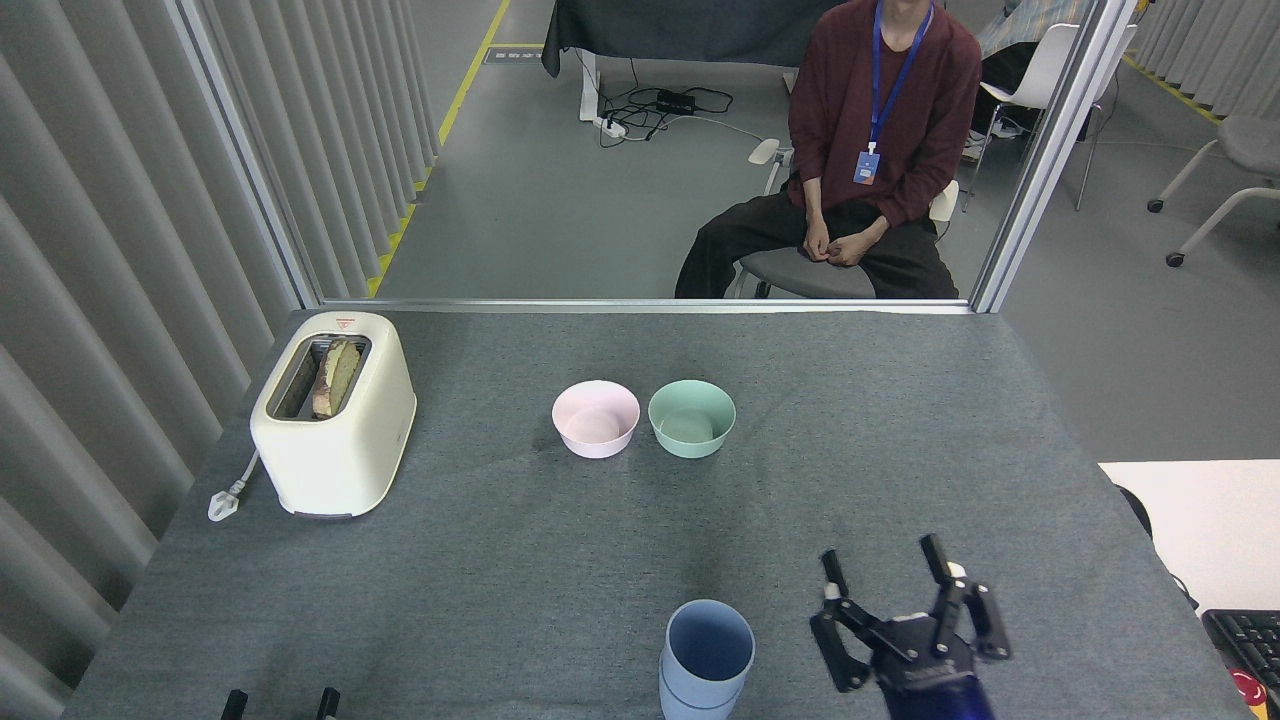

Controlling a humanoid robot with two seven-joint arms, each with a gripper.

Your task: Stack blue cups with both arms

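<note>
Standing nested near the table's front edge, blue cups (708,662), right gripper (883,573) spread wide beside them, holding nothing

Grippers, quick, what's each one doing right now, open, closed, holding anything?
Right gripper: open, holding nothing, to the right of the blue cups.
Left gripper: only two dark tips at the bottom edge; state cannot be told.

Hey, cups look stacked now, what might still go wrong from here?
The cups stand at the table's near edge, so a knock could tip them off. The open right pincer is close beside them; a sweep toward them might topple the stack. The top cup may not be fully seated; the rims look slightly apart.
</note>
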